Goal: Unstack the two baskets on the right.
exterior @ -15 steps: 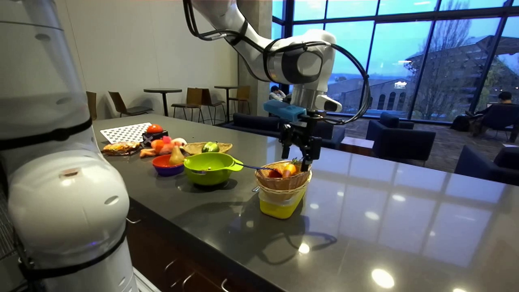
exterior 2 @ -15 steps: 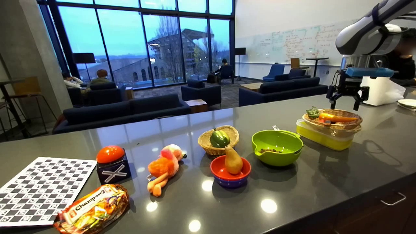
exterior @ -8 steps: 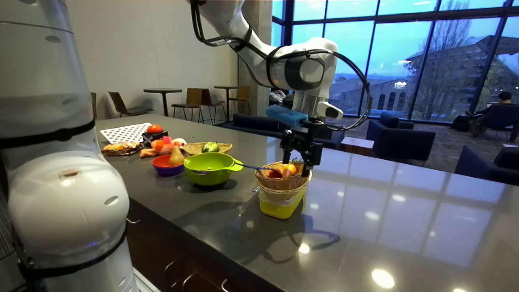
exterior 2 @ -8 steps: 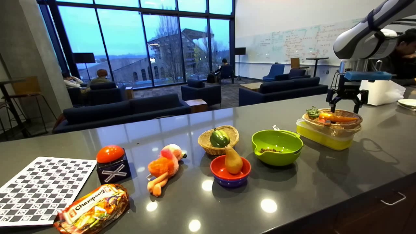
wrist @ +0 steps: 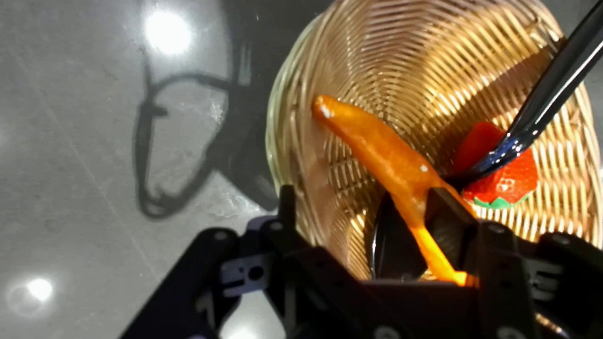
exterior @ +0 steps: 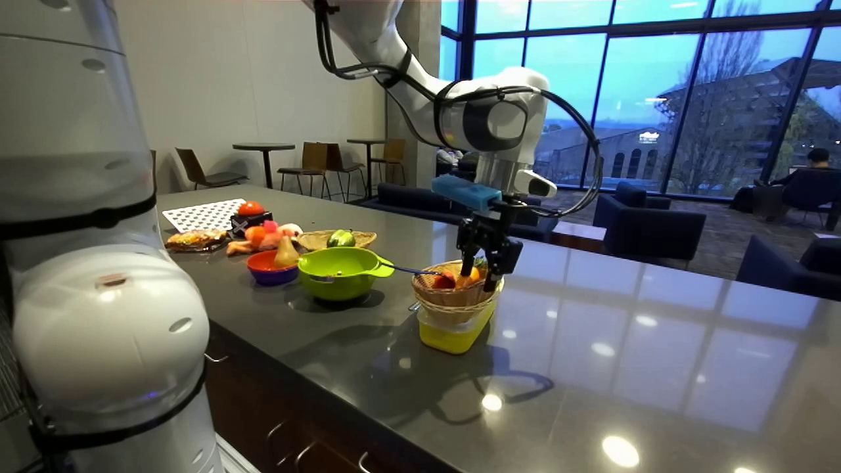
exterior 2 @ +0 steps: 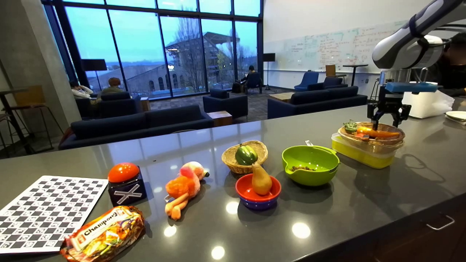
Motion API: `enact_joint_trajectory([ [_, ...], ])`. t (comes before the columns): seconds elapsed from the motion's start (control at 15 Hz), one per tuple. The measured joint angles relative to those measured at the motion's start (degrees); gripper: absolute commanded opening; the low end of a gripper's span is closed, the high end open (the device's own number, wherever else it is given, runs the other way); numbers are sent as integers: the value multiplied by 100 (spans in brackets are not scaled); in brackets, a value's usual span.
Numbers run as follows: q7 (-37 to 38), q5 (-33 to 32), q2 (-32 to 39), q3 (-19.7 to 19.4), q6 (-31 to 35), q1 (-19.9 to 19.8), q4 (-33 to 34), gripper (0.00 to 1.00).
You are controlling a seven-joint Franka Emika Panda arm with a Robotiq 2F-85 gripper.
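Observation:
A brown woven basket (exterior: 460, 297) holds an orange carrot (wrist: 391, 150) and a red piece (wrist: 499, 179); it also shows in an exterior view (exterior 2: 392, 128). It sits nested in a paler basket whose pale rim (wrist: 275, 136) shows just outside it. Both stand on a yellow tub-like container (exterior: 450, 339). My gripper (wrist: 367, 207) is open and lowered over the basket's edge, also in both exterior views (exterior: 479, 279) (exterior 2: 385, 126). One finger is inside the basket at the carrot, the other outside the rims. Finger contact with the rims cannot be told.
A dark ladle (wrist: 541, 108) lies in the brown basket, its handle sticking out over the rim. The lime-green bowl (exterior 2: 309, 174) stands close by. Farther along are a red bowl (exterior 2: 242, 189) with a pear and a small basket (exterior 2: 229, 156) with a green squash.
My gripper has moved down to the basket edge and its fingers have come somewhat closer together. The baskets and the yellow container have shifted very slightly.

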Motion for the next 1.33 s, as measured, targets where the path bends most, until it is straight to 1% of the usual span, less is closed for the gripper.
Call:
enact_joint_trajectory([
  [0.07, -21, 0, 0, -4, 2, -1, 16, 33],
  [0.13, -34, 0, 2, -6, 3, -1, 28, 23],
  [0.2, -41, 0, 7, -5, 4, -1, 36, 16],
  [0.27, -49, 0, 14, -5, 5, -1, 40, 7],
  [0.33, -58, 0, 17, -5, 6, -1, 40, 1],
  [0.47, -99, 0, 18, -5, 7, 0, 41, 0],
  [0.53, -125, 5, 17, -3, 7, 2, 42, 2],
  [1.33, -335, 36, 17, 53, 38, 35, 118, 2],
])
